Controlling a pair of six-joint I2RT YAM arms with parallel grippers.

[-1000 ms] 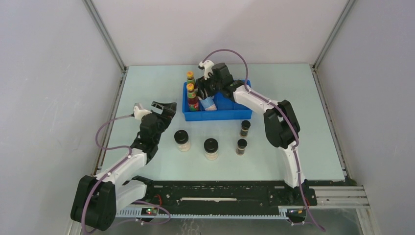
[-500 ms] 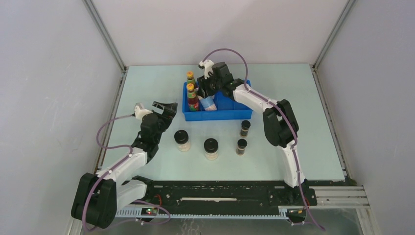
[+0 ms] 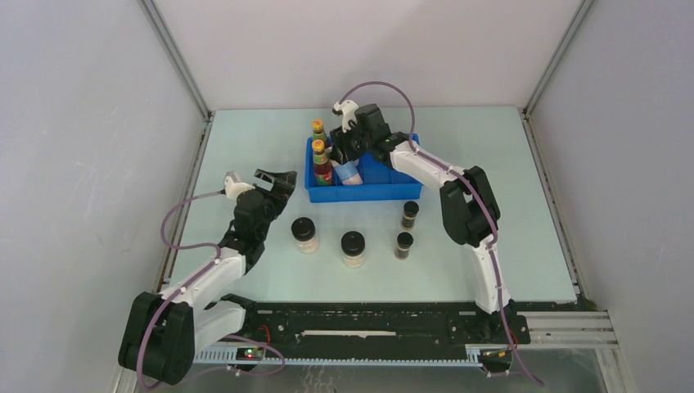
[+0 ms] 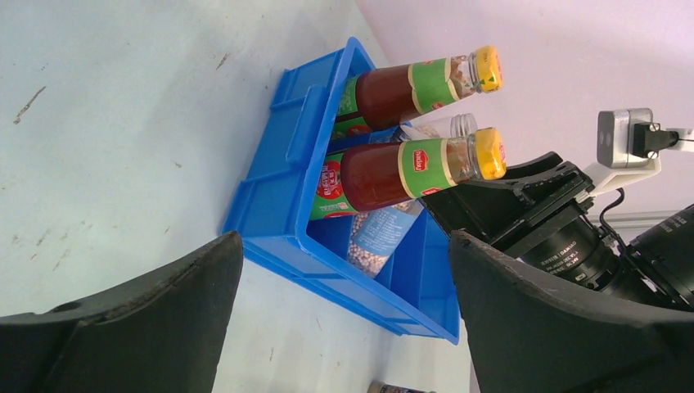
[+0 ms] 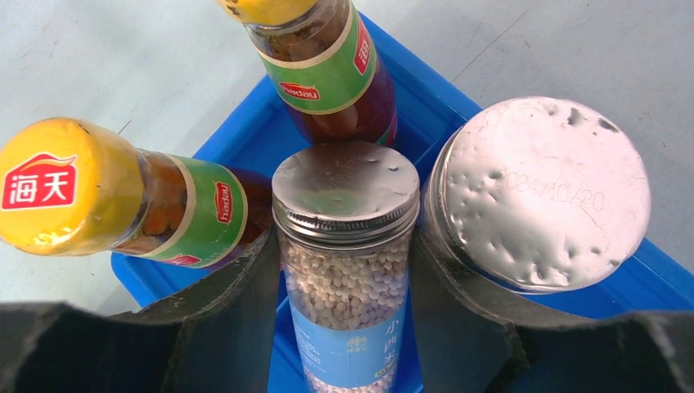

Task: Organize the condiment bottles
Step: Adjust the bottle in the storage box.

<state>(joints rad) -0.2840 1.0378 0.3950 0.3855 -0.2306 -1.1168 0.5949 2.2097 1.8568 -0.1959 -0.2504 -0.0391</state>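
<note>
Silver-lidded jar (image 5: 344, 270) — clear, cylindrical, bead-filled

I have the right gripper (image 5: 342, 266) clamped on a silver-lidded jar (image 5: 345, 192) of pale pellets, one finger touching each side. Second silver-lidded jar (image 5: 540, 192) just behind it. Near sauce bottle (image 5: 123, 201) left, far sauce bottle (image 5: 327, 65) beyond, both yellow-capped; blue tray (image 5: 430, 86) beneath.
</note>
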